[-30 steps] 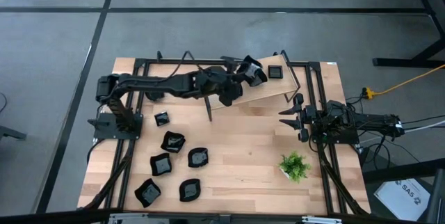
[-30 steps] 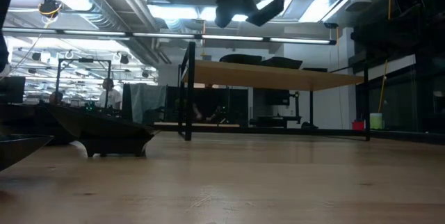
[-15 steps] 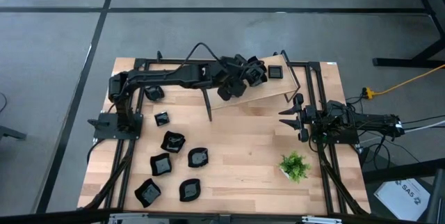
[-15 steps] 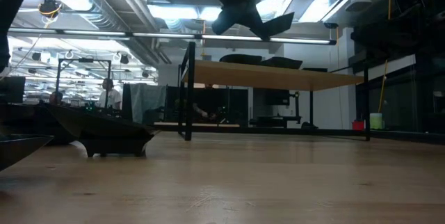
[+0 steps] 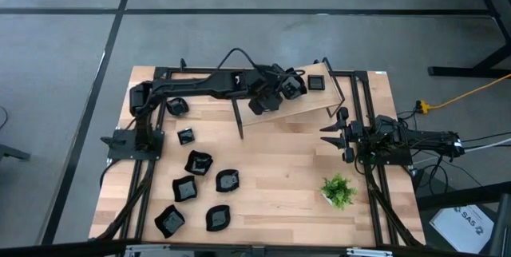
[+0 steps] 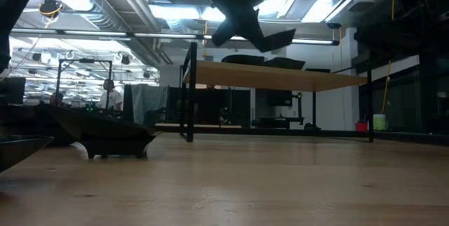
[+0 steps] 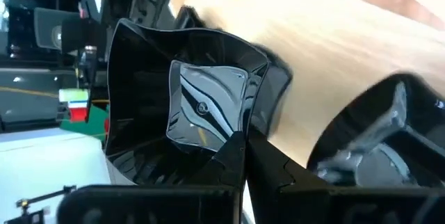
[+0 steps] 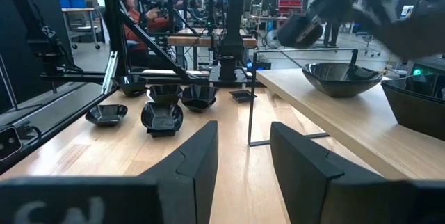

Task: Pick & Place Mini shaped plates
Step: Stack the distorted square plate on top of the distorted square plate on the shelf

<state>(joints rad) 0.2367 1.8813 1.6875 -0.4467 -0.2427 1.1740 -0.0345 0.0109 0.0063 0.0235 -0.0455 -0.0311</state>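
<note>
My left gripper (image 5: 281, 88) reaches over the raised wooden shelf (image 5: 311, 102) at the table's far side and is shut on a glossy black mini plate with a wavy square rim (image 7: 188, 106). The low view shows the plate (image 6: 275, 40) hanging above the shelf (image 6: 280, 78). Another plate (image 7: 375, 133) rests on the shelf beside it, and a small square plate (image 5: 317, 83) lies farther right. Several more plates (image 5: 198, 162) sit on the table at the near left. My right gripper (image 8: 243, 137) stands open at the table's right edge, holding nothing. My left gripper pinches the plate's rim (image 7: 229, 140) between its two fingers, at the edge nearest the wrist. The fingers slant downward from the table's left. The plate is tilted, its hollow turned toward the wrist camera, and hangs clear of the shelf.
The shelf stands on thin black legs (image 5: 239, 121). A small green potted plant (image 5: 338, 191) sits at the near right. Bare wood (image 5: 279, 169) lies between the plates at the left and the plant. Black frame rails (image 5: 367, 105) run along the table's sides.
My left gripper has sunk toward the shelf and rolled, staying shut on the plate. The plate has come down with it and tipped over to a flatter slant. The arm's elbow has swung toward the table's far edge.
</note>
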